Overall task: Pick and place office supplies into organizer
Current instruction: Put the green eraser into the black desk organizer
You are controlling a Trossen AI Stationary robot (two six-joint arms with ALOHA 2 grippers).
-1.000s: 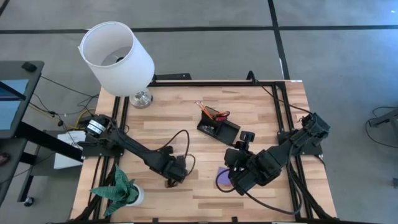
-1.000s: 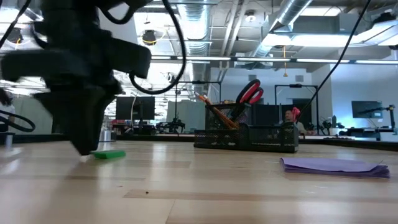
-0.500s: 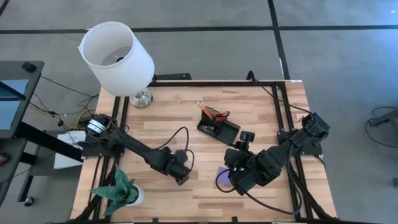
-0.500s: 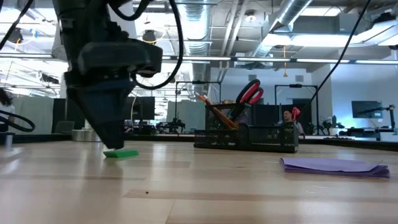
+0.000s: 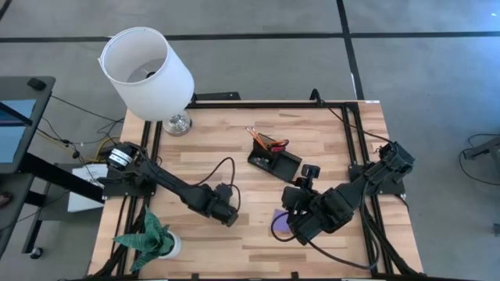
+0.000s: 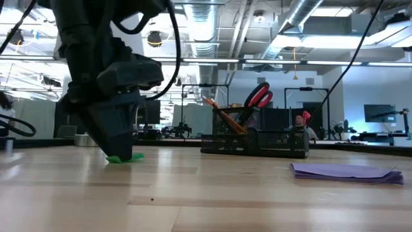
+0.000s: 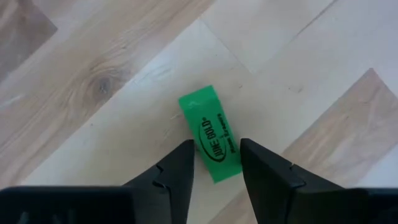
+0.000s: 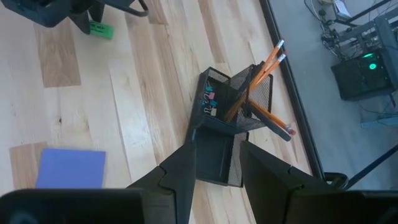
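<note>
Table [image 5: 328,136]: light wooden top with a black frame along its edges.
Organizer [image 5: 273,160]: black mesh desk tray, near the middle of the table toward the far side; taller section at the back, lower compartments in front; sits at an angle to the table edges.
Scissors [image 6: 259,96]: red handles, standing upright in the tall back section of the organizer.
Pencils [image 8: 261,74]: orange, leaning out of the same tall section, eraser ends pointing up and outward.
Clips [image 8: 208,102]: a few small coloured ones, lying in a low compartment of the organizer.
Eraser [image 7: 210,134]: small green block with dark printed lettering, flat on the table, front-left of the organizer and well apart from it.
Left gripper [image 7: 215,158]: lowered to the table over the eraser; fingers parted, one on each side of the eraser's near end; not clamped on it, a gap shows on the left side only.
Note pad [image 6: 344,171]: purple square, flat on the table near the front edge, right of the eraser.
Right gripper [image 8: 217,163]: waits above the table just beside the note pad, facing the organizer; fingers parted, holding nothing.
Lamp [image 5: 148,74]: white shade, metal base, far-left corner of the table.
Paper plant [image 5: 148,236]: green, in a white pot, near-left corner.
</note>
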